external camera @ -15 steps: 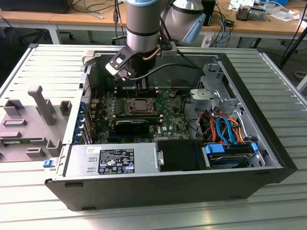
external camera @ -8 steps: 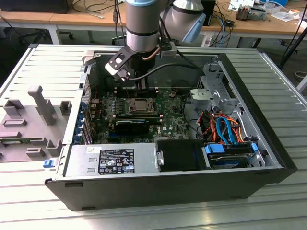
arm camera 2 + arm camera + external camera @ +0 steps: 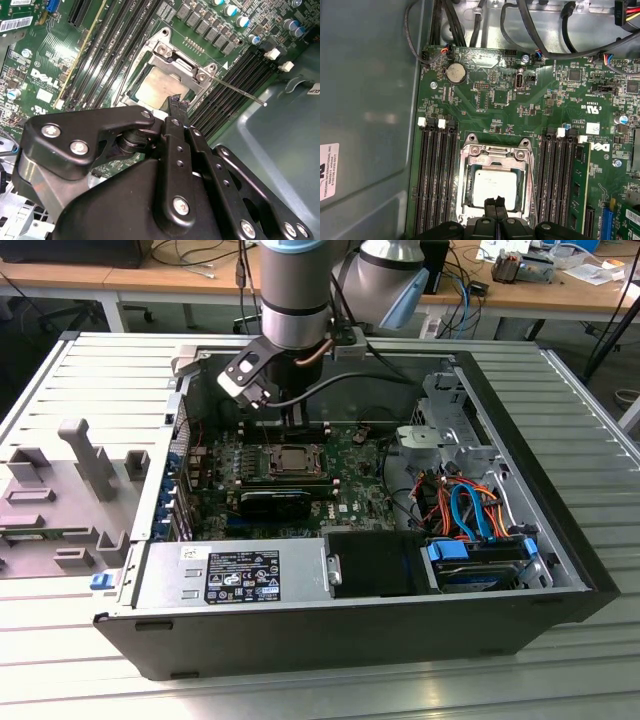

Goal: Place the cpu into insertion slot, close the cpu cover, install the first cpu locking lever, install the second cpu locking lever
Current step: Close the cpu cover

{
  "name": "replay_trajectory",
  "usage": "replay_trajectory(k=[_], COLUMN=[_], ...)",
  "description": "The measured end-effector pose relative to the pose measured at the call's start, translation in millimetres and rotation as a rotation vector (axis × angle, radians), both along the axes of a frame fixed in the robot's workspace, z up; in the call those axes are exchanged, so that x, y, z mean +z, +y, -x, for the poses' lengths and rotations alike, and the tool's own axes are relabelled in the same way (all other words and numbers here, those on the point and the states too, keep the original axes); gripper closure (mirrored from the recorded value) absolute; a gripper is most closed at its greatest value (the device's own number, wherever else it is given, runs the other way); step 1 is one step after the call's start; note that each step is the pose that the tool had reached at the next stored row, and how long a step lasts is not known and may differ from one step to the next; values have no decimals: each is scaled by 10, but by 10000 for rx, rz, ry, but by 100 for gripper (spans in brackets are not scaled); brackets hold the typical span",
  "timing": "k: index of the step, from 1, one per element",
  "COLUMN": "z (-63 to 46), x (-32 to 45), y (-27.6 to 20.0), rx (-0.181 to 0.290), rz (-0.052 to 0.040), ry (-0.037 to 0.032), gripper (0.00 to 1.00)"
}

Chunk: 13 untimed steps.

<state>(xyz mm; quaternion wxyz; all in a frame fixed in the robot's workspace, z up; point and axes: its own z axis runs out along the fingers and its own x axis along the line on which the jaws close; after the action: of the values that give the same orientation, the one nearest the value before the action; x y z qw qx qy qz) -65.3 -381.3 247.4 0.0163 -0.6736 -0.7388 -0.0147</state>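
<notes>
Black end effector (image 3: 495, 202) closed on nothing, arm (image 3: 295, 290) vertical, poised over cpu (image 3: 492, 182)

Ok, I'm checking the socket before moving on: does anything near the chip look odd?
Yes: a thin metal lever juts from the socket frame across the memory slots, not tucked along the frame. The chip looks level.

White lettering (image 3: 600, 147) on green motherboard (image 3: 485, 100); black sticker (image 3: 243, 578) on power supply (image 3: 160, 580); white sticker (image 3: 327, 172) on case wall (image 3: 370, 100).
</notes>
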Motion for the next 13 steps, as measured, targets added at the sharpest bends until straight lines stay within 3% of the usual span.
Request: replay_trajectory(k=[13], z=[92], x=[-5], y=[0], rx=[0], rz=[0], ry=[0], gripper=[89])
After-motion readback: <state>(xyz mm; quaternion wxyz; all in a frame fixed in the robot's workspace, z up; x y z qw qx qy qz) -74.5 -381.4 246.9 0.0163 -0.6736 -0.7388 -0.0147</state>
